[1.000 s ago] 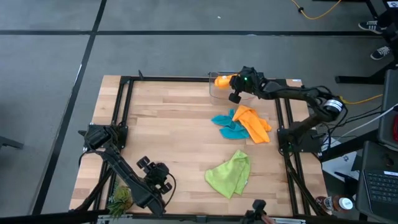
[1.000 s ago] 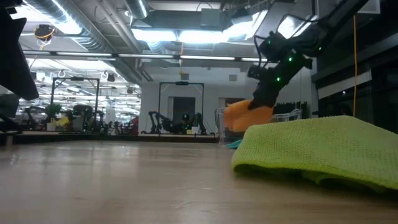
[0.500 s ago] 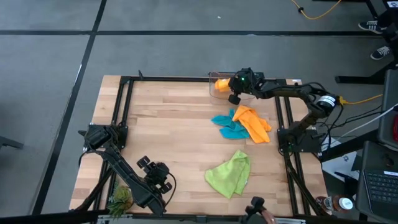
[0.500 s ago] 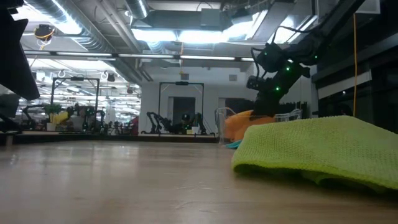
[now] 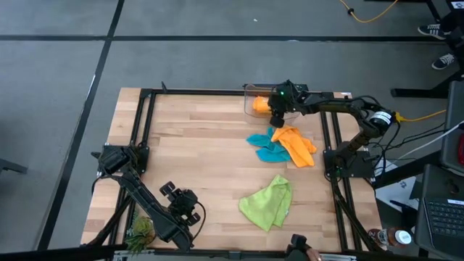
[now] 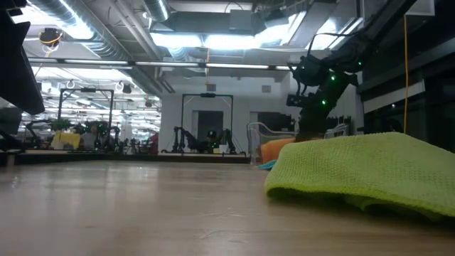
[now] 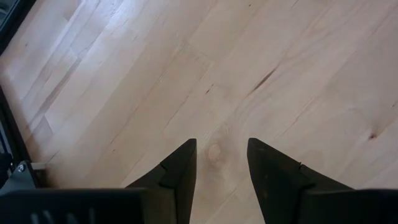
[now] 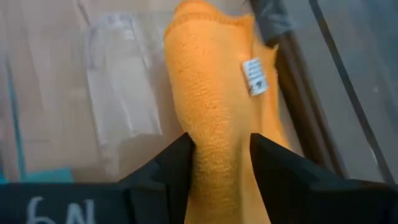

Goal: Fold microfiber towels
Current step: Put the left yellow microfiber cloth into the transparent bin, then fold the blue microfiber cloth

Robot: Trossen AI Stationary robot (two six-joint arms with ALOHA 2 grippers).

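1. we see the right gripper (image 5: pixel 275 114) a little right of the middle of the table (image 5: pixel 203 167), over the clear plastic bin (image 5: pixel 255 96) at the far edge.
2. in the right wrist view an orange towel (image 8: pixel 214 106) lies between that gripper's two dark fingers (image 8: pixel 168 171), and its white tag (image 8: pixel 254 76) faces up. the fingers sit on either side of the cloth, but we cannot tell whether they are pinching it or have let it go.
3. in the high view this orange towel (image 5: pixel 259 104) shows in the bin, just left of the gripper.
4. the second orange towel (image 5: pixel 296 143) lies crumpled on the table just nearer than the bin, overlapping the teal-blue towel (image 5: pixel 267 148) on its left.
5. the lime green towel (image 5: pixel 268 203) lies loosely bunched near the front right of the table, well apart from the other cloths. in the low view it fills the right foreground (image 6: pixel 362 171).
6. the left gripper (image 5: pixel 170 192) waits at the near left of the table. its wrist view shows its jaws parted a little over bare wood, holding nothing.
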